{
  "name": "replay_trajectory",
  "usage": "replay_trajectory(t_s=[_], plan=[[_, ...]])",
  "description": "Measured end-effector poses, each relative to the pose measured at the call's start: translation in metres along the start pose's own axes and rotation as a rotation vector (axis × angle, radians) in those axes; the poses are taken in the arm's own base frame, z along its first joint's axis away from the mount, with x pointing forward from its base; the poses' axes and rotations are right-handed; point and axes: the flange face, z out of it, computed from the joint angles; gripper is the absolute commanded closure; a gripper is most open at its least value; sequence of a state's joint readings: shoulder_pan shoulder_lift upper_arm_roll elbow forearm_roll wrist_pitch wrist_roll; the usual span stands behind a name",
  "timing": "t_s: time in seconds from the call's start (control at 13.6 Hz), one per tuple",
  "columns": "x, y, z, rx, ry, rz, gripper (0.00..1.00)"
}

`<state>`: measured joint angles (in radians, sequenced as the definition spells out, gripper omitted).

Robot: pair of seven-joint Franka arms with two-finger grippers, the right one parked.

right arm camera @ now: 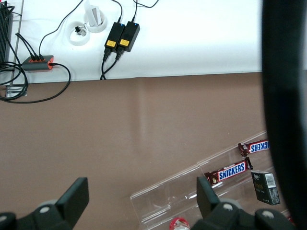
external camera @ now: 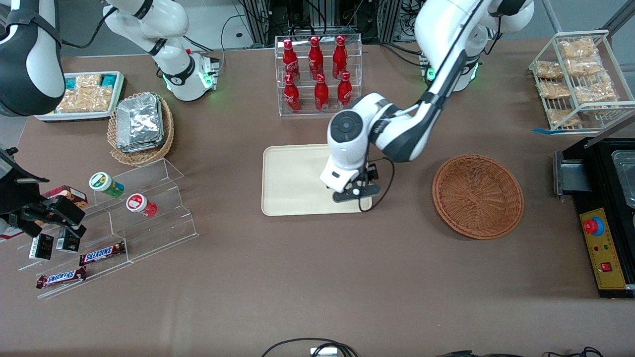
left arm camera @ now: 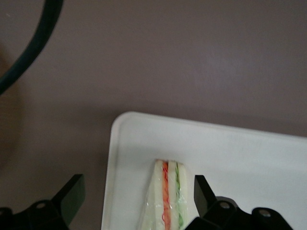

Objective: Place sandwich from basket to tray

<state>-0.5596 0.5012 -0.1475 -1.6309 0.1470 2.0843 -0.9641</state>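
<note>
The sandwich [left arm camera: 168,201], a white wedge with orange and green layers in clear wrap, lies on the cream tray [left arm camera: 230,158] near one corner. My left gripper [left arm camera: 136,184] is open well above it, both fingers clear of the sandwich. In the front view the gripper [external camera: 347,191] hangs well above the tray [external camera: 292,178] at its end toward the reddish-brown basket [external camera: 477,196], which holds nothing. The arm hides the sandwich in that view.
A clear rack of red bottles [external camera: 317,74] stands farther from the front camera than the tray. A tan basket of foil packets [external camera: 141,126] and a clear stepped shelf with snacks [external camera: 129,213] lie toward the parked arm's end. A black control box [external camera: 603,238] sits at the working arm's end.
</note>
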Motion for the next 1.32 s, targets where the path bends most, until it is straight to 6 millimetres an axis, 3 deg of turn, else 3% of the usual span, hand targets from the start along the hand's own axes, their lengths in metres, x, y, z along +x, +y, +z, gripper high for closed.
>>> replay_trajectory(t_s=[0.22, 0.51, 0.66, 1.32], plan=[[0.045, -0.046, -0.025, 0.004, -0.001, -0.100, 0.00], [0.104, -0.144, -0.057, 0.055, -0.040, -0.169, 0.00], [0.125, -0.185, -0.076, 0.051, -0.036, -0.174, 0.00], [0.151, -0.340, -0.158, 0.042, -0.127, 0.001, 0.00]])
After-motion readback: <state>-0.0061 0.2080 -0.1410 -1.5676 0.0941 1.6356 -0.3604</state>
